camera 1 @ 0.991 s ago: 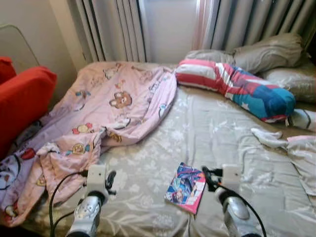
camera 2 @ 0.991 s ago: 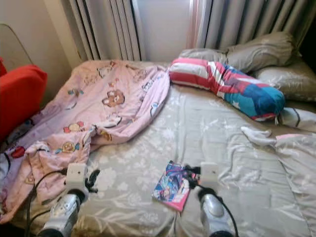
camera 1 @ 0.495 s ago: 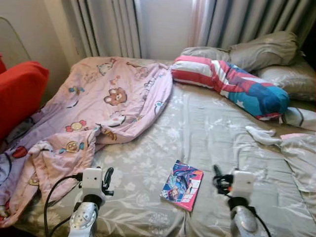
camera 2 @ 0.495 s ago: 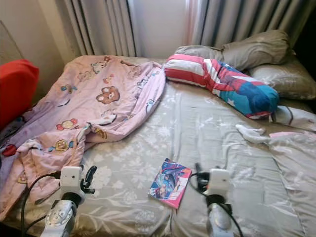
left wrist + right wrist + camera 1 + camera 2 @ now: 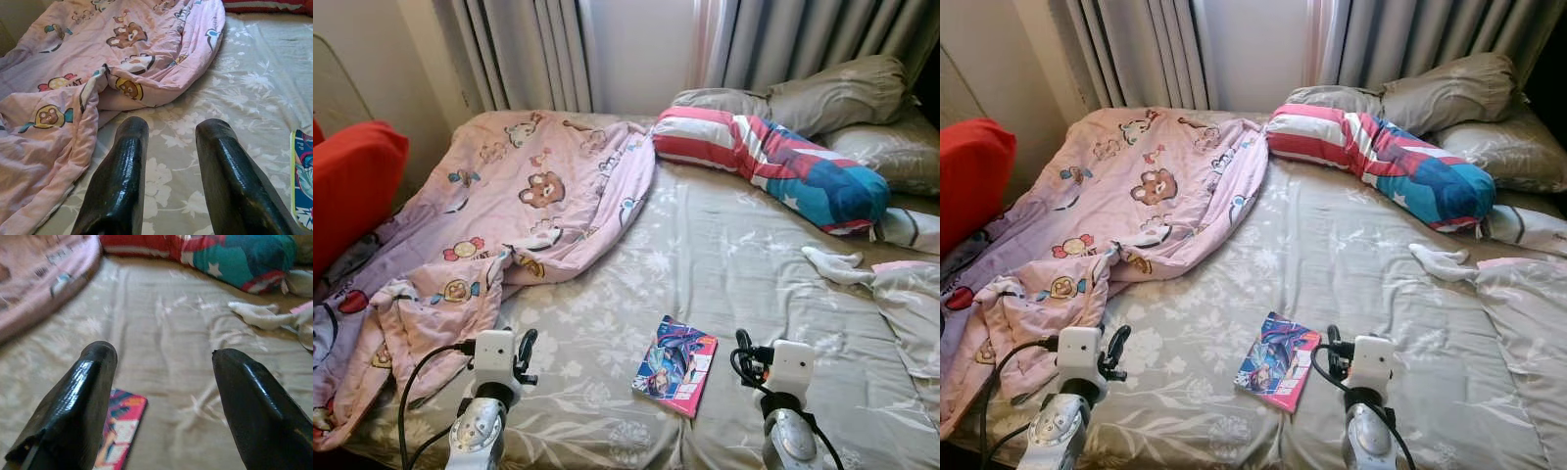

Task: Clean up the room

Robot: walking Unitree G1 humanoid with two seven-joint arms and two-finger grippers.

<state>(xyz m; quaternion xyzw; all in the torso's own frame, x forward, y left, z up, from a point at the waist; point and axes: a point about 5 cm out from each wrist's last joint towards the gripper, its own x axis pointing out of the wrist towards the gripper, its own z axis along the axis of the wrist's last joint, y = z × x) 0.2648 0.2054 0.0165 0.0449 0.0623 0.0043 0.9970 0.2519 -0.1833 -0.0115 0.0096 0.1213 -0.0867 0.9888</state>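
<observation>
a bed [image 5: 734, 245] covered by a grey floral sheet takes up most of the scene, with grey curtains [image 5: 538, 49] hanging at its far side. a pink cartoon-print blanket [image 5: 499, 215] lies rumpled over the left half of the bed, its near end bunched up and spilling over the left edge. a long striped pillow [image 5: 773, 162] in red, white and blue lies across the far right, with two grey pillows [image 5: 832, 93] behind it. a white sock [image 5: 837, 264] lies on the sheet at the right, just beside a crumpled pale cloth [image 5: 911, 313] at the right edge; what that cloth is cannot be told for sure. something red, perhaps a chair [image 5: 352, 186], stands at the far left beside the bed.

a colourful book [image 5: 675, 364] lies flat on the sheet near the bed's near edge, between the two hands and touching neither.

the left hand [image 5: 525, 352] hovers over the near left of the bed, just near the bunched end of the blanket; in its wrist view its two fingers [image 5: 122, 176] stand a little apart with nothing between them. the right hand [image 5: 742, 354] hovers just right of the book, its fingers [image 5: 83, 396] spread wide and empty, the book's corner showing beneath the left one.
</observation>
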